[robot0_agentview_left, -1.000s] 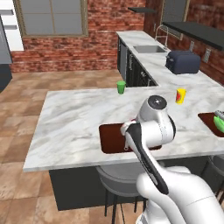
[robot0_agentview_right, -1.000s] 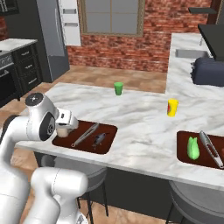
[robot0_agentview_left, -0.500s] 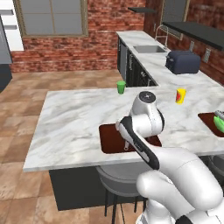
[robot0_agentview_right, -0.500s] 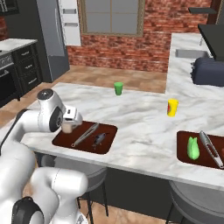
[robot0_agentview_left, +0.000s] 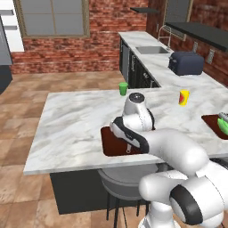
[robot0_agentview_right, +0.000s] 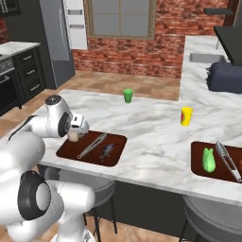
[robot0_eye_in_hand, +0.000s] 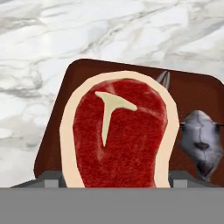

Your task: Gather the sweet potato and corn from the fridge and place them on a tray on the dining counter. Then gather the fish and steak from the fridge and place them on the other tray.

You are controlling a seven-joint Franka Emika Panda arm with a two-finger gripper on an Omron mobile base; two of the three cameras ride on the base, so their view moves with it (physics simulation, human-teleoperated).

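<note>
The steak [robot0_eye_in_hand: 120, 133] is gripped by the gripper [robot0_agentview_right: 75, 134] above the near tray [robot0_eye_in_hand: 192, 94], beside the fish [robot0_eye_in_hand: 201, 142]; looks like lowering and release is needed next

Red steak [robot0_eye_in_hand: 120, 135] with pale fat rim hangs over the brown tray [robot0_eye_in_hand: 194, 94], grey fish [robot0_eye_in_hand: 199, 140] beside it

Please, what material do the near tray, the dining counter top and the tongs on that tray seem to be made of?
The near tray looks like dark reddish-brown wood or plastic with a matte finish; the plain colour leaves it open. The dining counter seems polished white marble, going by its grey veins. The tongs look like bare metal, being grey and thin.
</note>
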